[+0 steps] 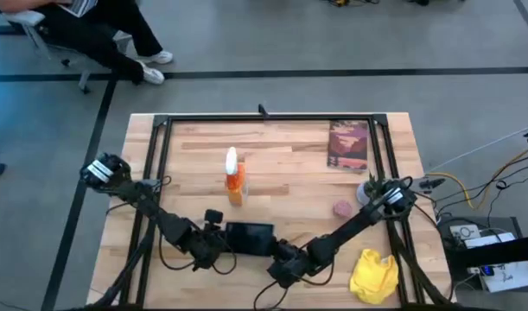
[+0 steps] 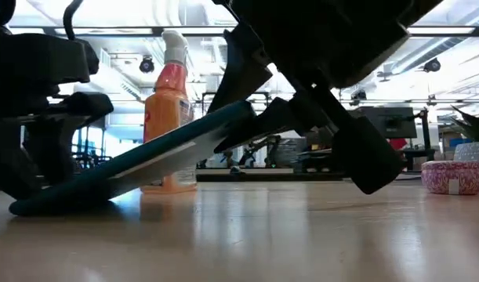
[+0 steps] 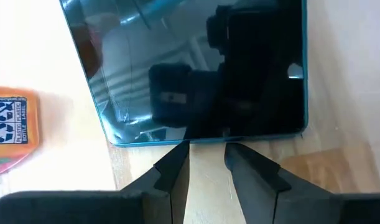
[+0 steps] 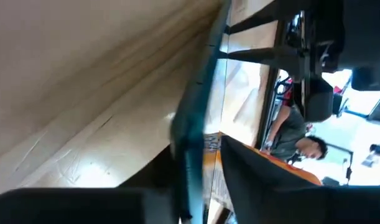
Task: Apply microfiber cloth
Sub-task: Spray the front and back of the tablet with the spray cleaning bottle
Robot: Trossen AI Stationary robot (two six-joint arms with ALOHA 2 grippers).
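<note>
The black tablet [image 1: 249, 238] with a teal rim lies near the table's front edge. It is tilted: its left end [image 2: 19, 205] rests on the wood and its right end is raised. My right gripper [image 1: 285, 259] is shut on the raised end. My left gripper [image 1: 219, 242] stands open at the tablet's left edge [image 3: 205, 142], with bare table showing between its fingers. The yellow microfiber cloth [image 1: 373, 275] lies crumpled on the table at the front right, away from both grippers. My right gripper pinches the tablet's raised right edge [image 4: 191, 134] between its two fingers, one on the screen side and one on the underside. It comes from the table's right, slanting down. The tablet slopes down to its left end on the table. My left gripper's fingertips [image 3: 177, 158] stand at the tablet's left edge; I cannot tell whether they touch it.
An orange spray bottle [image 1: 235, 177] stands upright behind the tablet. A pink candle tin [image 1: 342, 208] and a brown book [image 1: 348, 144] sit at the right and far right. A black frame [image 1: 264, 118] rims the table. A person [image 1: 91, 34] sits beyond the far left corner.
</note>
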